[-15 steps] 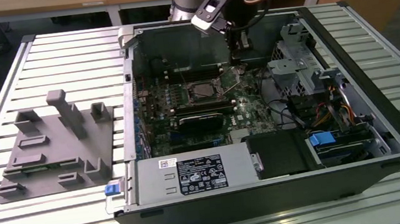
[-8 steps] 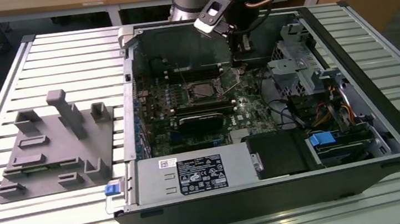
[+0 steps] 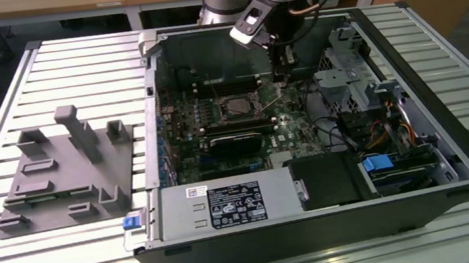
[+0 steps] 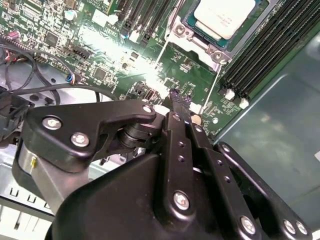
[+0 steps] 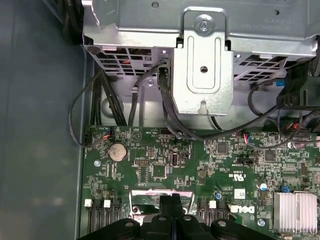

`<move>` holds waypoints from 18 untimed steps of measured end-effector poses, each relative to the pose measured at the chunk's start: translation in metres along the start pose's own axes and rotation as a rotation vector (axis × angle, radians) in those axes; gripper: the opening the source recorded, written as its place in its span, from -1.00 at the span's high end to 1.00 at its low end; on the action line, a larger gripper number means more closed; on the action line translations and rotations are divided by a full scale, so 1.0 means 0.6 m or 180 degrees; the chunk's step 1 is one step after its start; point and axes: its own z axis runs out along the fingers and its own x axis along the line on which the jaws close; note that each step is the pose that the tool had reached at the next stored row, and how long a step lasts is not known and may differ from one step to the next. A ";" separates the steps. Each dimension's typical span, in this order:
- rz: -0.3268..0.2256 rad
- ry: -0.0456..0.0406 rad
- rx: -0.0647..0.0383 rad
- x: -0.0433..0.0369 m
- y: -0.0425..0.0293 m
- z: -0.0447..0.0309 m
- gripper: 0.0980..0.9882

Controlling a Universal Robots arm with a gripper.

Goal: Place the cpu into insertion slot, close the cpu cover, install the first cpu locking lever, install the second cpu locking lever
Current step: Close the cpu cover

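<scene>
Hand (image 3: 283, 82) points straight down, pressed together on nothing, tip near the cpu (image 4: 222, 17).

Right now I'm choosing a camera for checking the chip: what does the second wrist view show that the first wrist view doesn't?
Second wrist view: the silvery chip with a metal frame around it. First wrist view: a coin battery, a metal bracket and a small finned heatsink. Both: the green circuit board and the shut end effector.
</scene>
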 end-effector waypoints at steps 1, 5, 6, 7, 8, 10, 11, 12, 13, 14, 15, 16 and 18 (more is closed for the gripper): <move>0.0000 0.0000 0.0000 0.000 0.000 0.000 0.98; 0.0000 0.0000 0.0000 0.000 0.002 0.002 0.98; 0.0000 0.0001 0.0000 0.000 0.003 0.002 0.98; 0.0000 0.0001 0.0000 0.000 0.004 0.003 0.98; 0.0000 0.0001 0.0000 0.000 0.006 0.004 0.98; 0.0000 0.0001 0.0000 0.000 0.010 0.006 0.98; 0.0000 0.0001 0.0002 0.000 0.013 0.007 0.98; 0.0000 0.0001 0.0004 0.001 0.016 0.009 0.98; 0.0000 0.0001 0.0008 0.001 0.019 0.010 0.98; 0.0000 0.0001 0.0012 0.001 0.022 0.012 0.98; 0.0000 0.0001 0.0017 0.001 0.024 0.013 0.98; -0.0001 0.0001 0.0021 0.002 0.026 0.015 0.98; -0.0001 0.0001 0.0032 0.004 0.032 0.019 0.98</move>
